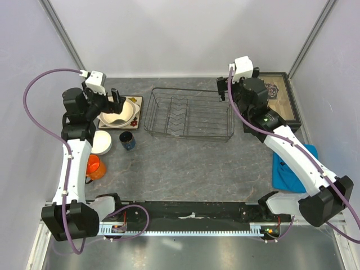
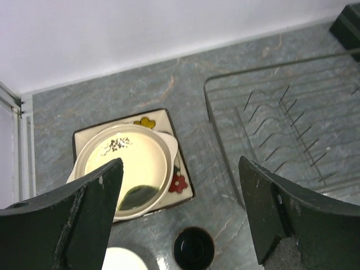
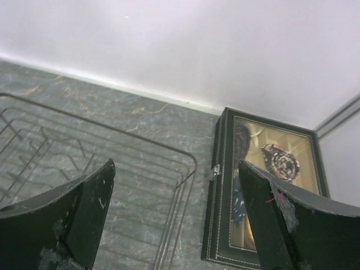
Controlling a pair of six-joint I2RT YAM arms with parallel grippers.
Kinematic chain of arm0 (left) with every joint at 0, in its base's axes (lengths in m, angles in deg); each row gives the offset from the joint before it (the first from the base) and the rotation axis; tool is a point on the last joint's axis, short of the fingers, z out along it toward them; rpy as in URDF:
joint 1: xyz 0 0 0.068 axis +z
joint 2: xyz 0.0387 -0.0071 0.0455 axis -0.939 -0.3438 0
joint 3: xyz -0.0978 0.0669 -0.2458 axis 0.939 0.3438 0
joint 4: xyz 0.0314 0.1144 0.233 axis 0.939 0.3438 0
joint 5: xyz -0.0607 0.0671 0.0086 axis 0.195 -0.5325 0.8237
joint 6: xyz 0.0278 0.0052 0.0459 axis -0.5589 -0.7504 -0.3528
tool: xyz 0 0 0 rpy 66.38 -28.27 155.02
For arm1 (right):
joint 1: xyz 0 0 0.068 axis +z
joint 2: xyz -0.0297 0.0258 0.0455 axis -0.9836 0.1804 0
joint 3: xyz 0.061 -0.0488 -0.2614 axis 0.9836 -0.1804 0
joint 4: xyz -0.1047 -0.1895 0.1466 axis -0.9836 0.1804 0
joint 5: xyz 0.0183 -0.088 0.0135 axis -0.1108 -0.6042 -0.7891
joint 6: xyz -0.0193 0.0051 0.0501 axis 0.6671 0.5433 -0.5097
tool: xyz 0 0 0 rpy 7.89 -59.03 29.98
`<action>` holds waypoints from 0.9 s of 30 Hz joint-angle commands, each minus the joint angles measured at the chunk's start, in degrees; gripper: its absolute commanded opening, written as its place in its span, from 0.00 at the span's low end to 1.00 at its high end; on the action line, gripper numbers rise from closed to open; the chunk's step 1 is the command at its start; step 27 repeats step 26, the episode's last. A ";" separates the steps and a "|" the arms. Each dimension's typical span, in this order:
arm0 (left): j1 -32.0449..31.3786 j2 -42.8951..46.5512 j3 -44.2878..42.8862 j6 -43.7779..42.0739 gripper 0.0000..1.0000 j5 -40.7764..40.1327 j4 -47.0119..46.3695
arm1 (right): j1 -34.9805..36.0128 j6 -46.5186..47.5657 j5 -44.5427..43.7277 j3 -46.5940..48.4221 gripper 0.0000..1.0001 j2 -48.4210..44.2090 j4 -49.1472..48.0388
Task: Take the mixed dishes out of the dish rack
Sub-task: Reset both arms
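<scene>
Left pincer [image 1: 117,100], spread, hovers over the cream bowl [image 2: 126,163] nested on the square flowered plate [image 2: 179,185], left of the bare dish rack [image 1: 185,89]. Right pincer [image 1: 224,89] is likewise spread. The glazed bowl is probably stiff, slippery and fragile; grip its rim.

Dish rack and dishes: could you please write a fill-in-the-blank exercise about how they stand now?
The dish rack holds ___ dishes.
The cream bowl sits on the square flowered ___.
In the top view, the dark blue mug stands to the ___ of the rack.
The left claw and the right claw are both ___.
Missing words: no; plate; left; open.
</scene>
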State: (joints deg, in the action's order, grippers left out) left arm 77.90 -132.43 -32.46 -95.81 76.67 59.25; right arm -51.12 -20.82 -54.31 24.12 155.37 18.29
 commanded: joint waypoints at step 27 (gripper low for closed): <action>-2.39 3.21 4.47 8.69 0.90 -3.09 -15.46 | -0.10 1.68 -7.66 -3.01 0.98 -2.32 -8.30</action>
